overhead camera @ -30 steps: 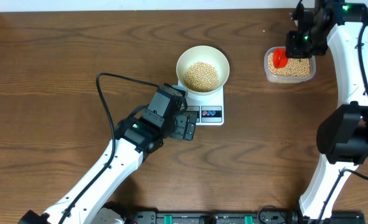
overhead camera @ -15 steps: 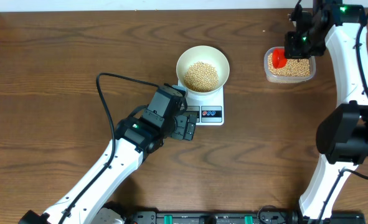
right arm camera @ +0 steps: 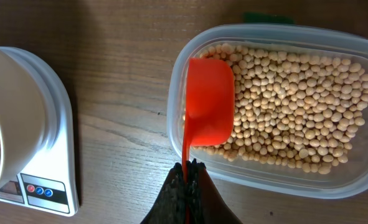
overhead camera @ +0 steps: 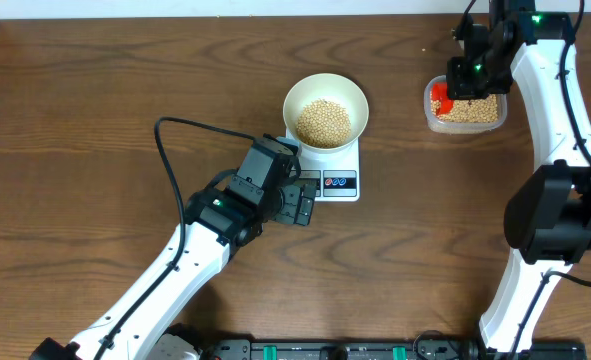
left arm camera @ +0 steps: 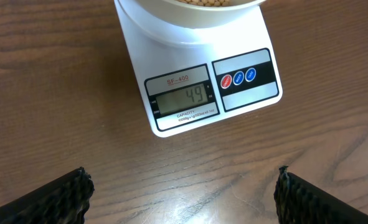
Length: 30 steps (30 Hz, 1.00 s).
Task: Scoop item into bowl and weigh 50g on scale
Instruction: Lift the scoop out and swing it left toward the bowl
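49 on the scale [left arm camera: 196, 74], one short. My right gripper [right arm camera: 185, 177] pinches the red scoop [right arm camera: 208, 99] in the tub [right arm camera: 277, 182] of soybeans [right arm camera: 289, 93]; next scoop, I'd tip just a few into the bowl [overhead camera: 289, 98]. My left gripper [left arm camera: 182, 186]: spread.

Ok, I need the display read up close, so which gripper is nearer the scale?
Left. The left gripper hovers open just off the display corner of the scale; the right gripper is far to its right, over the tub, shut on the scoop.

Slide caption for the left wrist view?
Left wrist view: scale reads 49 with the bowl of beans on it; left tool open in front of the scale.
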Available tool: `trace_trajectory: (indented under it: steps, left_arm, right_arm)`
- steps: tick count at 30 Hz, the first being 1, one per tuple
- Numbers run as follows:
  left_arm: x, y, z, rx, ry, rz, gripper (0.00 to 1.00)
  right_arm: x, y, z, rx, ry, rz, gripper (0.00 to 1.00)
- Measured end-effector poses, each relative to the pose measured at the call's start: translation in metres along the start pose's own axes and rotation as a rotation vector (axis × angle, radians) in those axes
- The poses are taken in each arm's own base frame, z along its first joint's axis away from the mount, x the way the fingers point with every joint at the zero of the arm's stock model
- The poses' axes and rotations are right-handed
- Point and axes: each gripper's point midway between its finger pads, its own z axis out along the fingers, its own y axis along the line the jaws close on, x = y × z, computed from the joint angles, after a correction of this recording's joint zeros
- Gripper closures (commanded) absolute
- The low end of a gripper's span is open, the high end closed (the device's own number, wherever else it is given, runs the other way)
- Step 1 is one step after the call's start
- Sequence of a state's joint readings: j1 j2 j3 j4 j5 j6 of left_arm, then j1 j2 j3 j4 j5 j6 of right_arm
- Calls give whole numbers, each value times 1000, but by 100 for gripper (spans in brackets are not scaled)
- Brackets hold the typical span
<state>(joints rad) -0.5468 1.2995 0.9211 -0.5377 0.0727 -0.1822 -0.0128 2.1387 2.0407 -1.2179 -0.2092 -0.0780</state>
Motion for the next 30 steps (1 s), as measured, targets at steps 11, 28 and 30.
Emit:
trace_trajectory:
  steps: [11, 28, 30]
  left_arm:
    - [0, 0, 0, 0, 0, 0, 5]
    - [0, 0, 0, 0, 0, 0, 5]
    - [0, 0, 0, 0, 0, 0, 5]
  right_arm:
    - [6, -23, -13, -8, 4, 57, 99]
    - [-27, 41, -71, -411, -241, -125, 99]
    - [-30, 50, -75, -452, -263, -150, 99]
